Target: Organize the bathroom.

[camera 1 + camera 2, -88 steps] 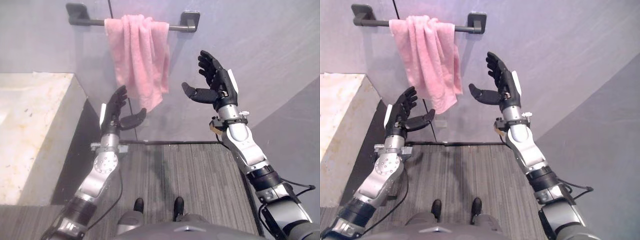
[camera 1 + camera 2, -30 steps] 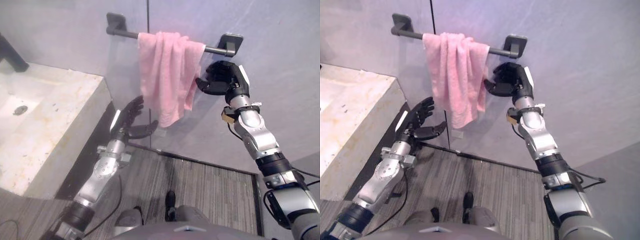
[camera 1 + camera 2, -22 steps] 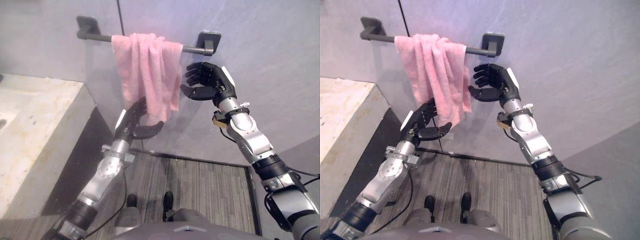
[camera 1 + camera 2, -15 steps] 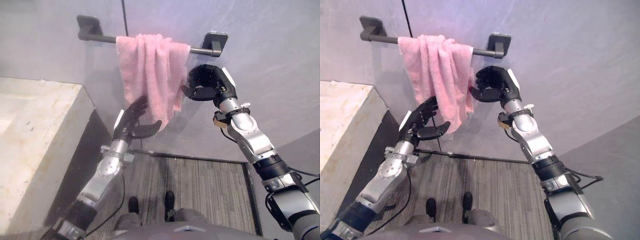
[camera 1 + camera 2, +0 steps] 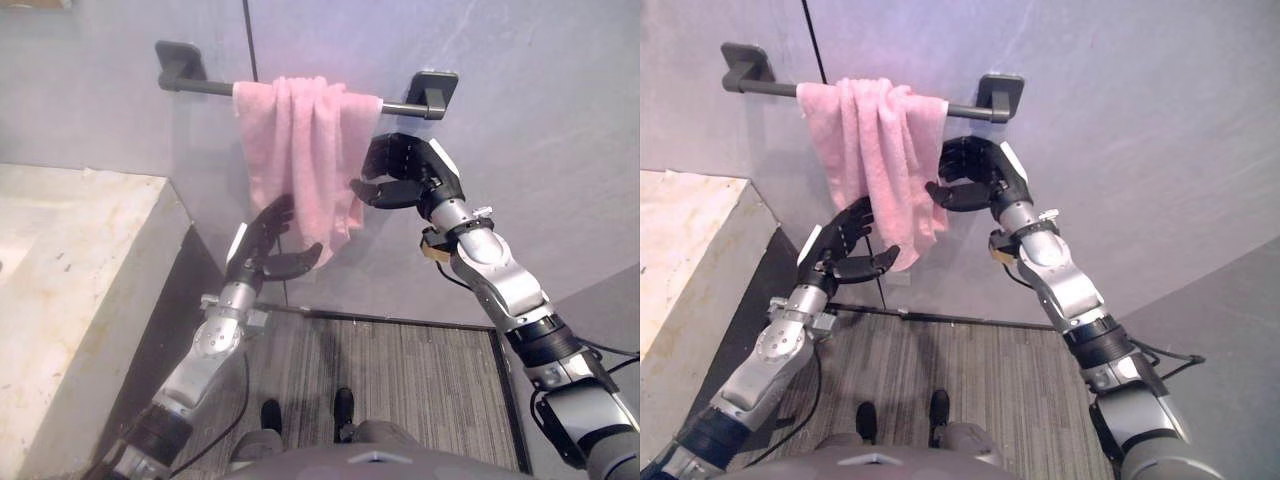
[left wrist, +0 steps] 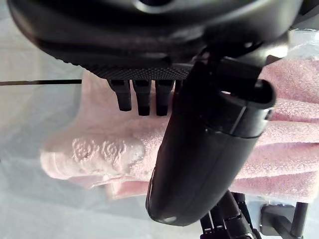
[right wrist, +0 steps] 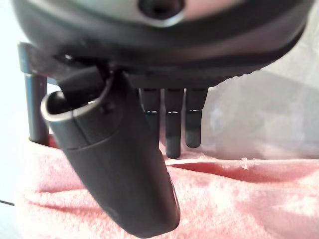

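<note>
Closing in now, the right robot hand point(image 5: 405, 178) has come across from open wall to the towel's right edge, while the left robot hand point(image 5: 262, 240) has moved to the towel's lower hem. The pink towel point(image 5: 302, 150) hangs bunched over the dark towel bar point(image 5: 200, 86), its long axis dropping straight down the grey wall point(image 5: 540, 120), its folds crowded near the bar's middle. Right robot hand sits just beside the towel's right edge, a little below the bar, fingers curled inward with the thumb opposite, yet in its wrist view the fingers point(image 7: 172, 130) stop just above the cloth, so it looks bent but holding nothing. Left robot hand is spread and relaxed, thumb out, at the towel's bottom corner; its wrist view shows the fingers point(image 6: 140, 98) in front of the terry pile, touching or nearly so. Right is nearer the bar, left nearer the hem. That cloth is soft, looped and thick, sure to slide on the smooth round bar. A pale stone counter point(image 5: 70, 300) lies well left of the towel.
</note>
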You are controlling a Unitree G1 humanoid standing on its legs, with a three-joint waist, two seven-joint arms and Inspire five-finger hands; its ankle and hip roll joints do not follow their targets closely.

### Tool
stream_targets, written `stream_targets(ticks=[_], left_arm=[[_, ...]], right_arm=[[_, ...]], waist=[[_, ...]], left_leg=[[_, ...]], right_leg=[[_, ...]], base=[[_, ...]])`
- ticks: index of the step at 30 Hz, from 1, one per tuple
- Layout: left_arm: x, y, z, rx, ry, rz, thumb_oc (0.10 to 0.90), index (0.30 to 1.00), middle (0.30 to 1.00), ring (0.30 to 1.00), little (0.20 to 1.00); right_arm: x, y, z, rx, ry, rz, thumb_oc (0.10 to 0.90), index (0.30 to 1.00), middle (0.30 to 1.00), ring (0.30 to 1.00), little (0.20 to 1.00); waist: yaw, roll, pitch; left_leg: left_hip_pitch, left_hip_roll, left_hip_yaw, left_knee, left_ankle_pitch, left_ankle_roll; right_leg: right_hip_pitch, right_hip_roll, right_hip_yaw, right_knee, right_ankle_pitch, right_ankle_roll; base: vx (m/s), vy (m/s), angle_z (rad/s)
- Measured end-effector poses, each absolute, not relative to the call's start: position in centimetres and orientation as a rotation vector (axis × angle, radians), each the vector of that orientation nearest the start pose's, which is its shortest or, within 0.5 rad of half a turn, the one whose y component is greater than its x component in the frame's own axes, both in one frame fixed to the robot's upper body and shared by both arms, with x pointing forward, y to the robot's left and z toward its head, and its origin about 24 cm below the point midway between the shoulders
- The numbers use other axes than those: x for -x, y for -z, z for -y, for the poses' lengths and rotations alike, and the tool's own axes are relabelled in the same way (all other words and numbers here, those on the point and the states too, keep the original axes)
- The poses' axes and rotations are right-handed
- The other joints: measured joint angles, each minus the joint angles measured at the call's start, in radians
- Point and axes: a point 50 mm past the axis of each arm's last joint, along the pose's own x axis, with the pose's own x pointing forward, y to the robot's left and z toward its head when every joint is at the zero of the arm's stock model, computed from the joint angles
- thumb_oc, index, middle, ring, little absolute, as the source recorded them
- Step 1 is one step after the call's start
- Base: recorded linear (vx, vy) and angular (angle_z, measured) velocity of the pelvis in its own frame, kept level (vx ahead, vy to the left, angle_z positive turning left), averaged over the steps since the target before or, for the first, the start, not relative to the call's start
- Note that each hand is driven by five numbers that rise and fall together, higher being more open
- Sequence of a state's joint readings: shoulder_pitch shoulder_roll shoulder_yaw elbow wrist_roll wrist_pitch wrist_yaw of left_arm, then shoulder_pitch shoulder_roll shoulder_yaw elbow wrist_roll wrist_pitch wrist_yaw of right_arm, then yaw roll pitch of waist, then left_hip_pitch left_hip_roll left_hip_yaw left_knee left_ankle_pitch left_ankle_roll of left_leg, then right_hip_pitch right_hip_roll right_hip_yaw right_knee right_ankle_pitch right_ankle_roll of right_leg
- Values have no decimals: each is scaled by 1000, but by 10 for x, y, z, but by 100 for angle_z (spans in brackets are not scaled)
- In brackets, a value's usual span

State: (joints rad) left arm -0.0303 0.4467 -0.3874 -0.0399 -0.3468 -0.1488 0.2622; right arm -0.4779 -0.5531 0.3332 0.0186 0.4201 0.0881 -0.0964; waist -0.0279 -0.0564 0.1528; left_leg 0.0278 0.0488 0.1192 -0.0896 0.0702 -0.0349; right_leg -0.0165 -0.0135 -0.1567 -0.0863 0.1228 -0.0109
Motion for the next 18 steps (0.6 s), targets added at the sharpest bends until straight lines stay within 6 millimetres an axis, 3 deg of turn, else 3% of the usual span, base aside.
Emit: stream_targets(ticks=[11, 12, 13, 14, 15, 18], left_arm=[[-246, -54, -150, -41, 90, 76, 800, 900, 900, 900, 900], [-246, -54, -150, -40, 90, 76, 800, 900, 900, 900, 900], [-246, -54, -150, -40, 89, 76, 800, 900, 900, 900, 900], [-246, -54, -150, -40, 89, 76, 800, 900, 900, 900, 900], [-246, -54, -150, -40, 88, 76, 800, 900, 900, 900, 900], [-246, -54, -150, -42, 79, 76, 800, 900, 900, 900, 900]], right_arm=[[-316, -152, 140, 193, -319, 195, 800, 900, 900, 900, 900], [-316, -152, 140, 194, -320, 194, 733, 799, 799, 799, 799], [-316, -152, 140, 195, -320, 193, 562, 542, 542, 542, 542], [-316, -152, 140, 196, -320, 192, 533, 500, 500, 500, 500], [-316, -152, 140, 196, -320, 191, 400, 300, 300, 300, 300], [-316, -152, 140, 211, -316, 194, 400, 300, 300, 300, 300]], waist=[[22, -2, -1], [23, -3, -2], [24, -5, -3], [24, -7, -4], [24, -9, -5], [22, -19, -11]], left_leg=[[8, -3, 14, 0, 1, 1], [9, -3, 15, 0, 0, 2], [10, -3, 15, 0, 0, 2], [10, -3, 16, 0, 0, 2], [10, -3, 17, 0, 0, 3], [14, -4, 24, 0, -2, 5]], right_leg=[[2, -1, 12, 0, 2, 7], [3, -1, 14, 0, 1, 7], [3, -1, 16, 0, 1, 8], [3, -1, 16, 0, 1, 8], [2, -2, 17, 0, 1, 9], [2, -1, 25, 0, 0, 10]], base=[[-2, 48, -3], [2, 37, -4], [0, 0, 0], [0, 0, 0], [0, 0, 0], [-6, 32, -7]])
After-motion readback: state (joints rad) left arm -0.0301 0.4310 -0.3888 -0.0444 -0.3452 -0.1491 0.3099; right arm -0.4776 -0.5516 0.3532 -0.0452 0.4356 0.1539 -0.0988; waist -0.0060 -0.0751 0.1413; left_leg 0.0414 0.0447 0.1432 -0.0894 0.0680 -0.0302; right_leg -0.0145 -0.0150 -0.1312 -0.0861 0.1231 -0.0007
